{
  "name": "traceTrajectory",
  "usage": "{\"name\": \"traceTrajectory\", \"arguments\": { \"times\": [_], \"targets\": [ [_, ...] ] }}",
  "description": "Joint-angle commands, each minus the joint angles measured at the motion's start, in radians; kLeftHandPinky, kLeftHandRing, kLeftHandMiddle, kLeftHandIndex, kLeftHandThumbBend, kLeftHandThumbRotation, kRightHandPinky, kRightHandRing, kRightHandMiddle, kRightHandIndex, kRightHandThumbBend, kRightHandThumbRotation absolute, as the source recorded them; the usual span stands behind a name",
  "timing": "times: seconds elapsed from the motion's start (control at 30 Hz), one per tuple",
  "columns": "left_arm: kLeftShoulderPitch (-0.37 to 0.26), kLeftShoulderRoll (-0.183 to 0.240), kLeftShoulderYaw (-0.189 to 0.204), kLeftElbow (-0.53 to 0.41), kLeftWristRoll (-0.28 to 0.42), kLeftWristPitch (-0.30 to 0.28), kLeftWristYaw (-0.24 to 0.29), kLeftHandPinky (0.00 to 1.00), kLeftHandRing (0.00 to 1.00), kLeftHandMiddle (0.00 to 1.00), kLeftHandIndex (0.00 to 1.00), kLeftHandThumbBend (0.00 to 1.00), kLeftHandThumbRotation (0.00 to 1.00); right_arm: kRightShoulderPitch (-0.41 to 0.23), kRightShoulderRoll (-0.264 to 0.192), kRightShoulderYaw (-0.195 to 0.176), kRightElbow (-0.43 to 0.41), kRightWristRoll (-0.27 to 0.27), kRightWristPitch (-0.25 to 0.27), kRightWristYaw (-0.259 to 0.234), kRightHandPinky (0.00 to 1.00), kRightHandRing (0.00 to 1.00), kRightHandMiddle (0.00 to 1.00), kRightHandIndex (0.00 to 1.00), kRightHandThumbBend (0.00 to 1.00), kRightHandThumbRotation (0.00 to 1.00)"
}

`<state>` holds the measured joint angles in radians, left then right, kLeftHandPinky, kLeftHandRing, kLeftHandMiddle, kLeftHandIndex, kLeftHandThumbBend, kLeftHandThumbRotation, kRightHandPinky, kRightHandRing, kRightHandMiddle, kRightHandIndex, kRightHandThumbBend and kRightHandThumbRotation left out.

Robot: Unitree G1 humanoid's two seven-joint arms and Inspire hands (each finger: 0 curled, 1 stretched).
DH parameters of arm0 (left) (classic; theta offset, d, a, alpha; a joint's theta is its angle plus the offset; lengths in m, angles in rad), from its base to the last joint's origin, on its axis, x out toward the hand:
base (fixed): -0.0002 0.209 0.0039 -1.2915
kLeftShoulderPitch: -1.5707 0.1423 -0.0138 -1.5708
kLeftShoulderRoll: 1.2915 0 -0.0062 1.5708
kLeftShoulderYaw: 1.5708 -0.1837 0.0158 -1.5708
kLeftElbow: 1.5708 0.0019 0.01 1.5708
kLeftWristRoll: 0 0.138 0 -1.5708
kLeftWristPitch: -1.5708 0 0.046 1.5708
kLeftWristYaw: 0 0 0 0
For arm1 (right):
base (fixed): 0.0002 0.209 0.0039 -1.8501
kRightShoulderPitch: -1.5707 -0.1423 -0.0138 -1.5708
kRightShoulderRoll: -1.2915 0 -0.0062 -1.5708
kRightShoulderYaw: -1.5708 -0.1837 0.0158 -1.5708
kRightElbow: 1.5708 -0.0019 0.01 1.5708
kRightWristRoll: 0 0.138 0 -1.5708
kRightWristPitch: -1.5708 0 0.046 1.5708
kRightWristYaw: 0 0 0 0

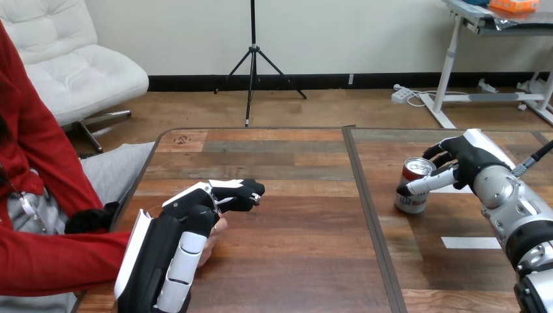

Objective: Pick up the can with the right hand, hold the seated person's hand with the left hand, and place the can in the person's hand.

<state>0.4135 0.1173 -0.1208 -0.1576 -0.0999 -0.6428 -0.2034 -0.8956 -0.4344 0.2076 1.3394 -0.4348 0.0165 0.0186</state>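
A red-and-silver can [411,195] stands upright on the right half of the wooden table [293,261]. My right hand [469,160] reaches it from the right: the thumb lies across the can's front below its top, and the curled fingers [438,155] sit behind it. At the lower left, my left hand [189,218] lies over the person's hand [214,240]. That hand shows between my thumb and my curled fingers, which close round it. The person's red sleeve [59,261] comes in from the left edge.
A dark seam [365,215] divides the table into two halves. Two white tape marks [471,242] lie on the right half, near my right arm. The person sits close against the table's left edge.
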Motion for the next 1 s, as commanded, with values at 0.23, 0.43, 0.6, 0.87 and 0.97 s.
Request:
{"name": "traceTrajectory", "arguments": {
  "times": [0.23,0.43,0.6,0.87,0.97],
  "targets": [
    [-0.029,-0.016,0.006,-0.011,-0.003,-0.025,0.004,0.67,0.75,0.67,0.56,0.59,1.0,-0.036,0.018,-0.003,-0.015,0.013,-0.021,0.01,0.7,0.8,0.84,0.81,1.0,0.19],
    [-0.028,-0.015,0.008,-0.012,-0.003,-0.027,0.004,0.67,0.76,0.67,0.56,0.6,0.99,-0.035,0.022,-0.003,-0.015,0.014,-0.022,0.009,0.69,0.8,0.84,0.82,1.0,0.19],
    [-0.027,-0.013,0.008,-0.014,-0.004,-0.026,0.004,0.67,0.77,0.67,0.56,0.59,0.99,-0.036,0.025,-0.002,-0.015,0.013,-0.021,0.011,0.69,0.8,0.83,0.82,0.99,0.19],
    [-0.025,-0.013,0.008,-0.018,-0.009,-0.022,0.003,0.67,0.77,0.67,0.55,0.59,0.99,-0.039,0.03,0.009,-0.013,0.002,-0.019,0.006,0.68,0.79,0.82,0.81,0.99,0.19],
    [-0.022,-0.013,0.006,-0.023,-0.01,-0.015,0.003,0.67,0.77,0.67,0.55,0.6,0.99,-0.04,0.031,0.01,-0.013,0.0,-0.017,0.005,0.68,0.79,0.82,0.8,1.0,0.19]
  ]
}}
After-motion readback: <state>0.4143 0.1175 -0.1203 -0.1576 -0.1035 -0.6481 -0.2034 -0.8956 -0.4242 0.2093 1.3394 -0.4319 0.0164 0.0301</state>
